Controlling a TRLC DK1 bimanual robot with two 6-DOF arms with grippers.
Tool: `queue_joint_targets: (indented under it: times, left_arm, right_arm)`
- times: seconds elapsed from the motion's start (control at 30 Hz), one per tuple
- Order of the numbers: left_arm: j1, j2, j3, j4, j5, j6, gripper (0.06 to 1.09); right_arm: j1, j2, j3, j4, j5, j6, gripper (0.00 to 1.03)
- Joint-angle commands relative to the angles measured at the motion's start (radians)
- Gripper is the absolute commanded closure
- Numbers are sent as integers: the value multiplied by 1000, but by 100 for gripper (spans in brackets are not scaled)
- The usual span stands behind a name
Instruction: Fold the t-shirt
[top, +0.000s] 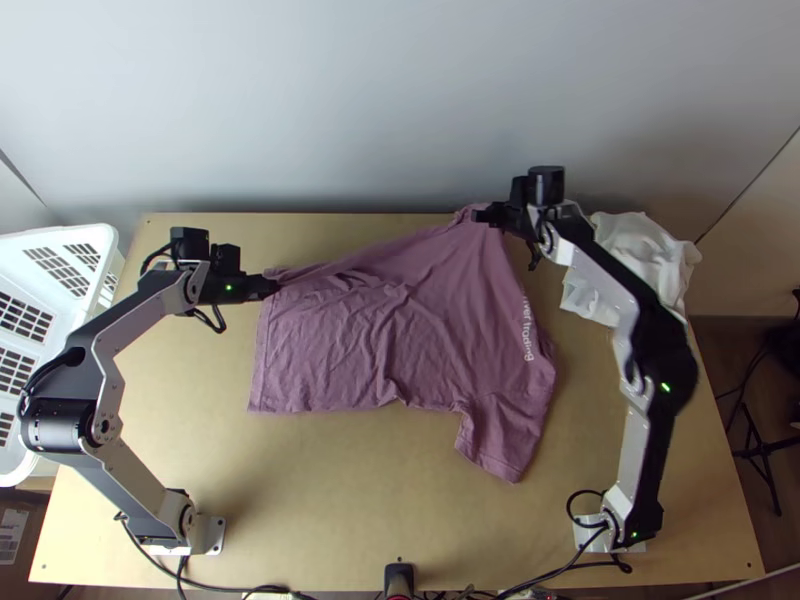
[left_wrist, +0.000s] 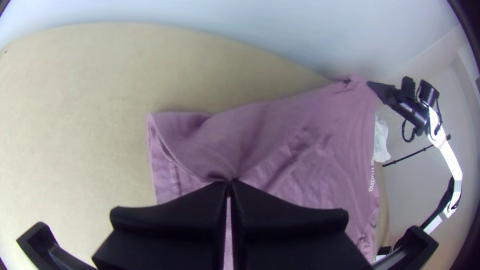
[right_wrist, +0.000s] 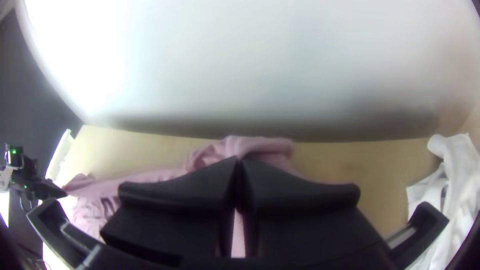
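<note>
Basket (top: 95, 236) of white slotted plastic stands at the left edge of the table (top: 340, 500). Just right of it the left arm (top: 112, 345) rises from its near-left base and bends in over the wood. The left gripper (top: 272, 287) is closed, its two black fingers together with a pinch of fabric at the far-left part of the t-shirt (top: 420, 320). A small flap of mauve cloth spreads past the tips toward the far side, its edge curving back into the grip. From there the shirt lies across the middle of the table, spread but creased, its near edge running unevenly to the right. Between the two grippers its far edge is drawn into a fairly straight slanting line, higher and farther off toward the right. White lettering (top: 528, 328) runs down the right part, and one sleeve (top: 500, 440) points toward the near side, flat on the wood. The right gripper (top: 487, 214), by the far edge right of centre, is also closed, holding the shirt's far-right part, gathered in soft folds at the fingertips. The right arm (top: 655, 350) slants back to its near-right base, and a bunched white cloth (top: 645, 250) sits at the far right, partly behind that arm.
</note>
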Motion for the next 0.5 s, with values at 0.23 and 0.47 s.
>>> queue_joint_targets:
  times: [0.23, 0.47]
  left_arm:
    - [-7, 33, -1, 13, -15, 11, 105]
    - [-18, 31, 9, 10, -24, 25, 105]
  right_arm:
    - [197, -302, -402, 98, 83, -78, 5]
    - [107, -249, -422, 110, 83, -87, 5]
